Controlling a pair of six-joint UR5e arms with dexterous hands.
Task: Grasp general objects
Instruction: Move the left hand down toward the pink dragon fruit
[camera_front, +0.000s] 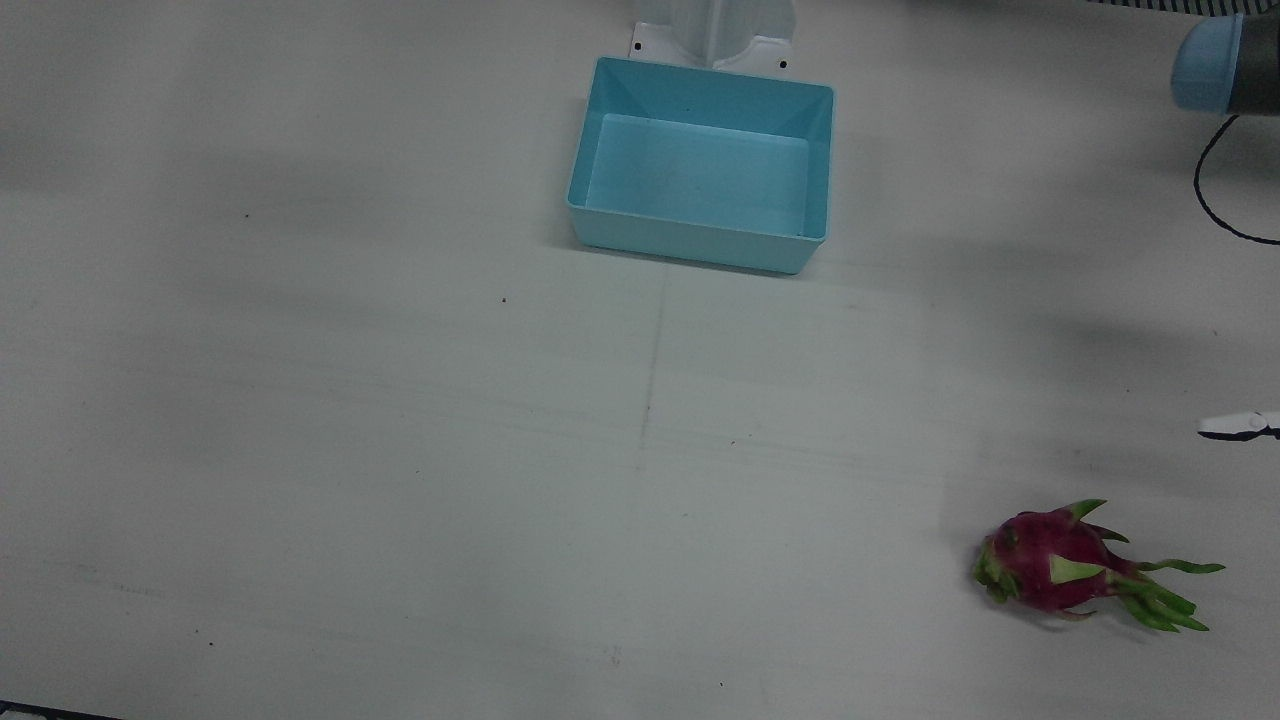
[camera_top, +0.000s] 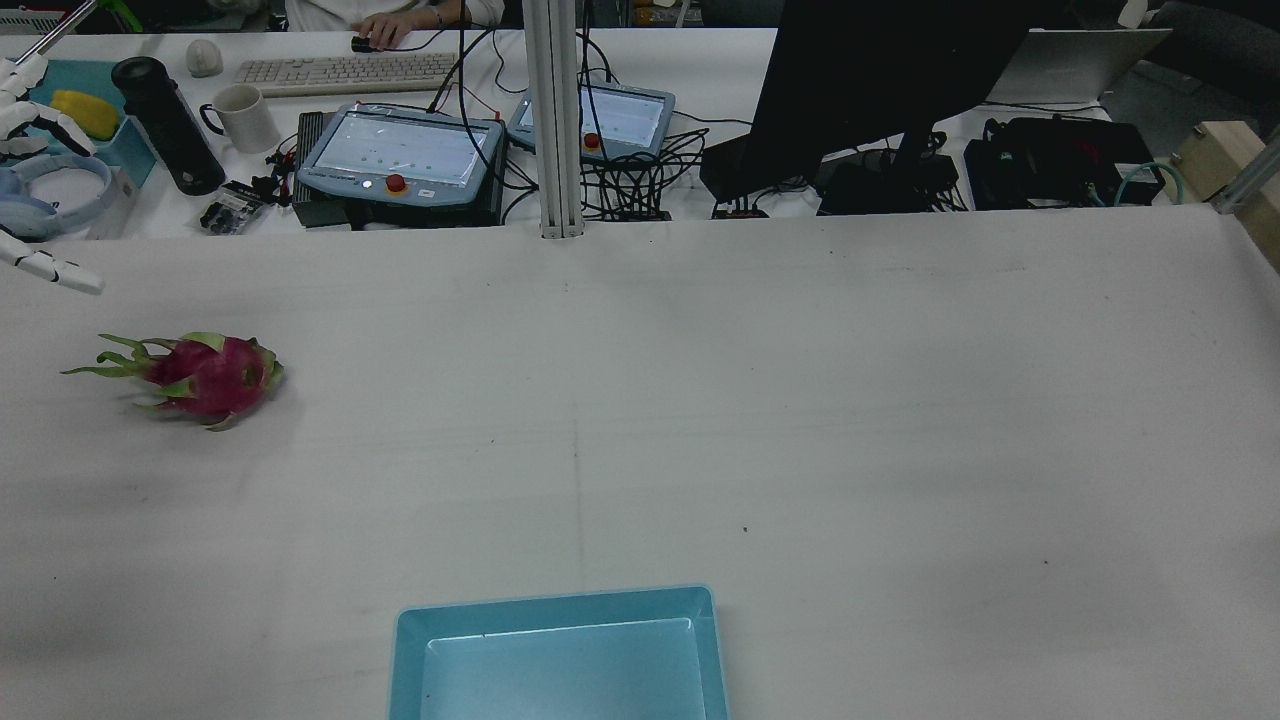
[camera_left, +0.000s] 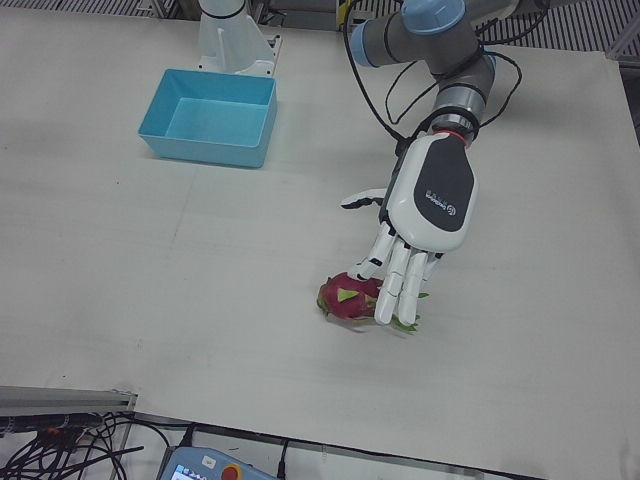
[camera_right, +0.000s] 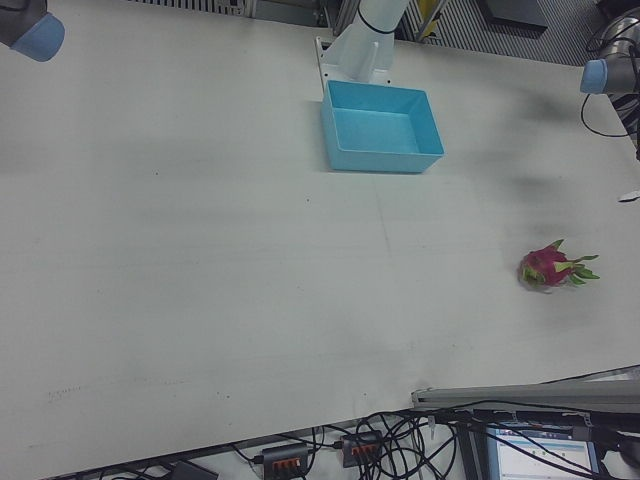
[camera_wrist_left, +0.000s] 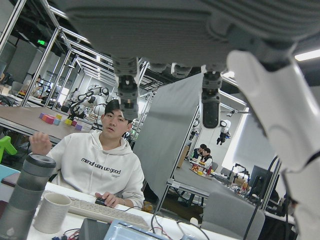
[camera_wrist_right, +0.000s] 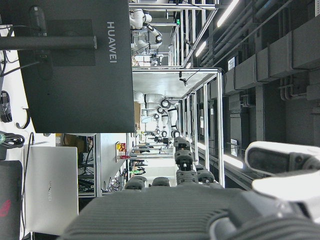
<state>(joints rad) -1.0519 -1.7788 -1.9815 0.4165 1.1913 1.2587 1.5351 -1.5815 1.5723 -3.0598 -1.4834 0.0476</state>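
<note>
Nothing is grasped yet: your left robot hand (camera_left: 420, 230) hangs released, fingers spread, above the dragon fruit (camera_left: 350, 297) on the table (camera_left: 150, 260)

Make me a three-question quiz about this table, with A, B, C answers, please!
1. Where is the dragon fruit?
A. in the bin
B. on the bare table
C. in a hand

2. What colour is the bin?
A. light blue
B. red
C. yellow

3. How is the left hand?
A. closed on the fruit
B. open above the fruit
C. inside the bin

Answers:
1 B, it lies on the table, far from the bin.
2 A, its walls are light blue.
3 B, the fingers are spread and hold nothing.
</note>
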